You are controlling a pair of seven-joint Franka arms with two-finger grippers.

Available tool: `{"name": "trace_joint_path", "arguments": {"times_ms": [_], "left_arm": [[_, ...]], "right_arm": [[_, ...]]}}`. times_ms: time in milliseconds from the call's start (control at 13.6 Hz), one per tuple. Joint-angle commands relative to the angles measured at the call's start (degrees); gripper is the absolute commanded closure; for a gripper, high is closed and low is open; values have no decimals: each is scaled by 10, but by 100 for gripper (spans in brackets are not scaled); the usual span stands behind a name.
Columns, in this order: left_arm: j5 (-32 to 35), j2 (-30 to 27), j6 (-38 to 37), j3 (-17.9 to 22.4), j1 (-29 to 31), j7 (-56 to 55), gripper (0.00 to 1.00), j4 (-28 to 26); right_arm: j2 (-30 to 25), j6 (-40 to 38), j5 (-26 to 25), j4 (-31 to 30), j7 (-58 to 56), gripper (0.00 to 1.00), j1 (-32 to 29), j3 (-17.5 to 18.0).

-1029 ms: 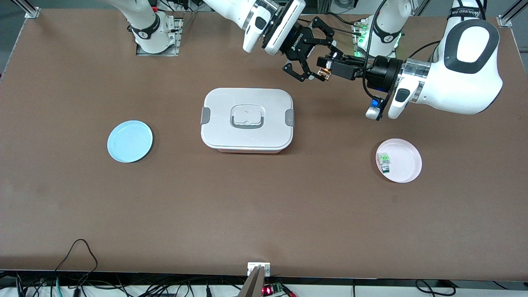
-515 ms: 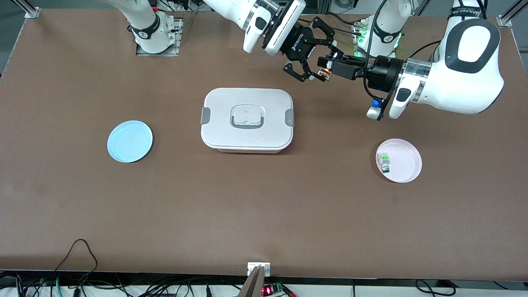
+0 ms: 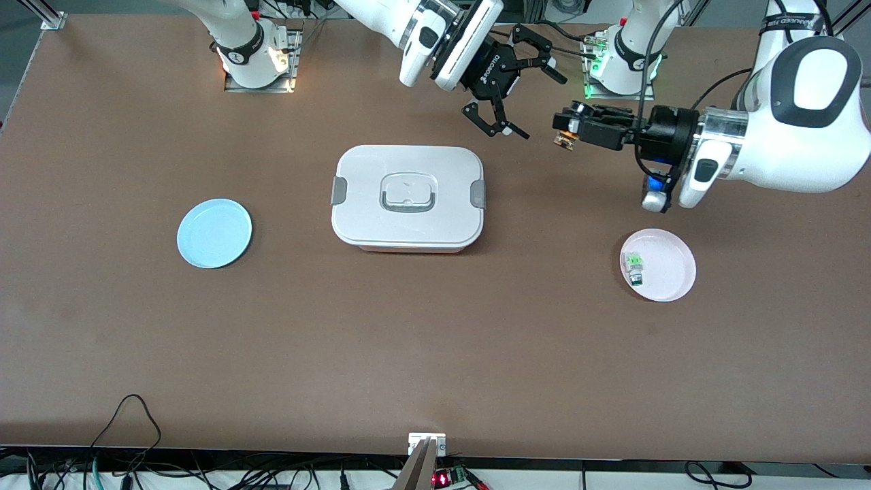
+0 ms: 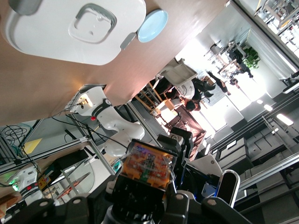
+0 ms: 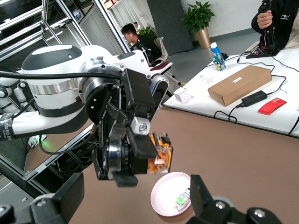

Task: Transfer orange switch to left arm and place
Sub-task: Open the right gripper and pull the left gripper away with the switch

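Note:
My left gripper (image 3: 566, 131) is shut on the orange switch (image 3: 563, 141) and holds it in the air over bare table, toward the left arm's end from the box (image 3: 408, 197). In the left wrist view the switch (image 4: 148, 164) sits upright in the left gripper (image 4: 142, 203), orange part outward. My right gripper (image 3: 536, 103) is open and empty, a short way from the switch and over the table beside the box's edge that lies farther from the front camera. The right wrist view shows the right gripper (image 5: 135, 200) wide open and apart from the switch (image 5: 159, 157).
A pink plate (image 3: 670, 272) near the left arm's end holds a green-and-white switch (image 3: 635, 267). A blue plate (image 3: 214, 233) lies toward the right arm's end. The white box stands between the two plates.
My left gripper has pulled back toward the left arm's end with the orange switch, out from between the right gripper's open fingers. The right gripper has opened wider and barely moved.

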Motion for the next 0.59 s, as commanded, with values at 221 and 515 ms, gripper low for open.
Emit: {"name": "trace_joint_path", "arguments": {"times_ms": [221,515], "left_arm": [[190,-1,4,45,4,72,100,-10],[416,26,92,47,5,198,100,-13]], "right_arm": [[-1,-94,13,19,35,0,-36,-6],[-20,-247,13,16,86,0,-103,-41]]}}
